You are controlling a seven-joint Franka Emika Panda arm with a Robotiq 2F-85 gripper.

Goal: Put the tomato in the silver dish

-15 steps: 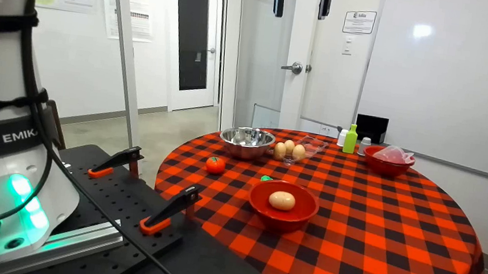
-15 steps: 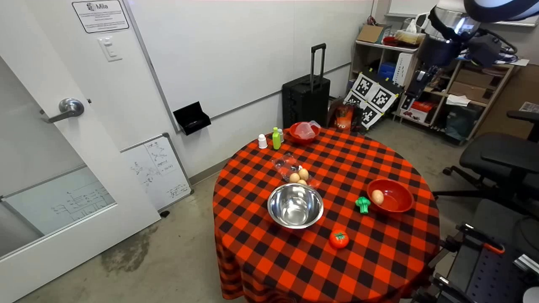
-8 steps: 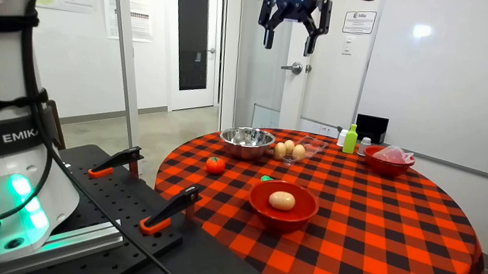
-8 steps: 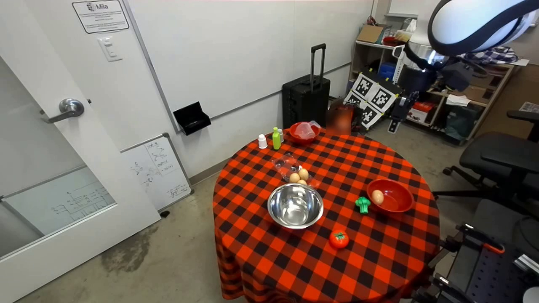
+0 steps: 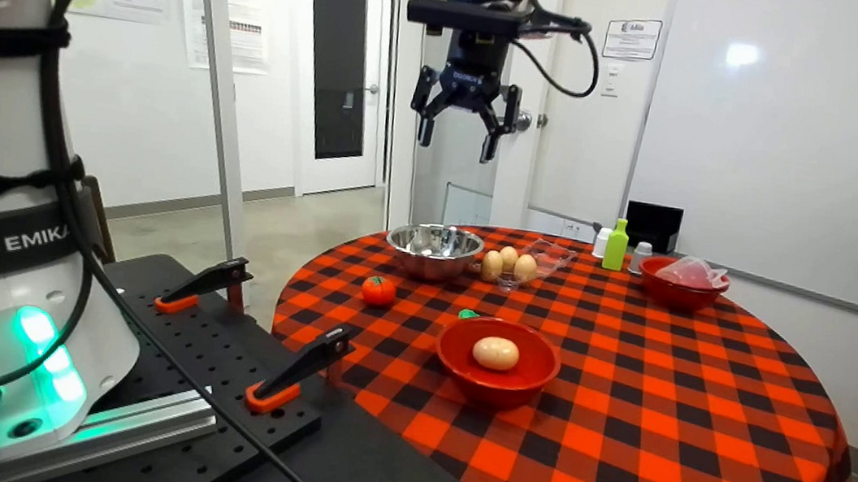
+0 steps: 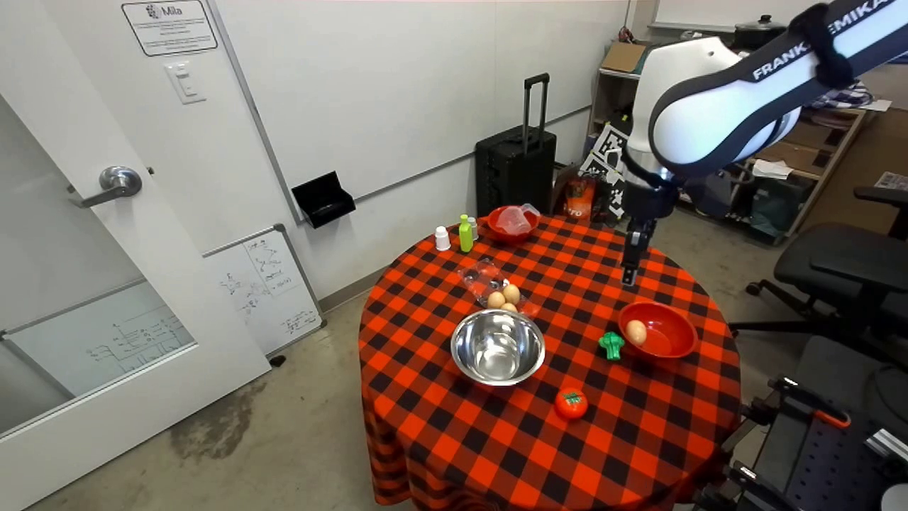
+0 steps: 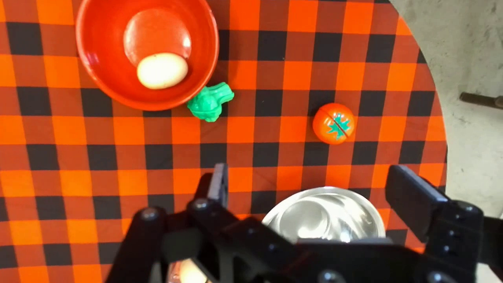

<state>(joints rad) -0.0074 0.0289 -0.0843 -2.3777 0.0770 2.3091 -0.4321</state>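
The tomato is a small red ball with a green leaf mark, lying on the checked tablecloth. It shows in both exterior views and in the wrist view. The silver dish is a shiny metal bowl with nothing seen in it. In the wrist view the dish is partly hidden behind my gripper. My gripper is open and empty, pointing down high above the table. It also shows in an exterior view, and its fingers stand wide apart in the wrist view.
A red bowl holding a pale egg stands near the robot side, with green broccoli beside it. Several eggs in a clear carton sit next to the dish. Another red bowl and a green bottle stand farther off.
My gripper has come down a long way and over the table, moving leftward in the latest exterior frames. It stays open. The tomato and the dish have not moved.
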